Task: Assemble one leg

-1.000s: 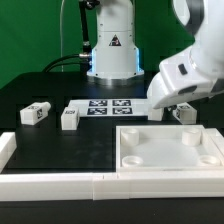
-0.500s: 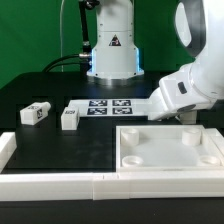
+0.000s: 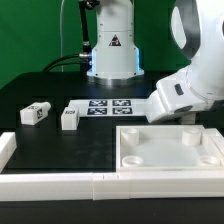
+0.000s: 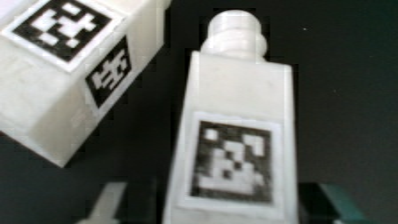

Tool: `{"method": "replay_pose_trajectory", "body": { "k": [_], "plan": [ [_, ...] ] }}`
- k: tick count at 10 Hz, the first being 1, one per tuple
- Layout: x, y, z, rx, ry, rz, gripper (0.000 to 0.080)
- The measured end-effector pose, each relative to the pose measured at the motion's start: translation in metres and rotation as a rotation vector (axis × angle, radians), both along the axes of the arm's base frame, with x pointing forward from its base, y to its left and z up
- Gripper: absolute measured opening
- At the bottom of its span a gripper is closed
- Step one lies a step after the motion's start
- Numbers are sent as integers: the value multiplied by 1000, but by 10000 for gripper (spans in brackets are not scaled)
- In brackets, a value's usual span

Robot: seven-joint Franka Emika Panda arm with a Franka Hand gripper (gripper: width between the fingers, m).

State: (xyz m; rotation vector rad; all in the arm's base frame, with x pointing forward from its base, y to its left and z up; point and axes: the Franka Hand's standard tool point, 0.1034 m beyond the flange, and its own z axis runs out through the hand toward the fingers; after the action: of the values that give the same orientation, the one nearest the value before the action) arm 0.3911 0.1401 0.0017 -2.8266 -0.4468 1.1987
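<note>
Leg [image 4: 237, 120] flat on black table [image 3: 60, 145], green backdrop [image 3: 30, 40] behind.

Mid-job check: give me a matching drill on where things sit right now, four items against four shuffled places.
Things:
1. marker board
2. panel
3. leg
4. gripper

Places:
A. between the open jaws, a second leg beside it
B. low behind the panel, at the exterior view's right
C. flat at table middle, in front of the robot base
D. nearest the camera, exterior view's right

Pairs: 1-C, 2-D, 3-A, 4-B
</note>
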Motion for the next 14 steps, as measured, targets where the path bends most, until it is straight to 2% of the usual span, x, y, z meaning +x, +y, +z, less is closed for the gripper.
{"method": "replay_pose_trajectory", "body": {
  "k": [1,6,9,11,13,14],
  "plan": [
    [0,0,0,0,0,0,290],
    [0,0,2,-1,3,0,291],
    [7,4,48,-11,36,18,291],
    [17,7,70,-11,37,23,291],
    [20,7,64,-3,-5,18,292],
    [27,8,61,9,-67,11,292]
  ]
}}
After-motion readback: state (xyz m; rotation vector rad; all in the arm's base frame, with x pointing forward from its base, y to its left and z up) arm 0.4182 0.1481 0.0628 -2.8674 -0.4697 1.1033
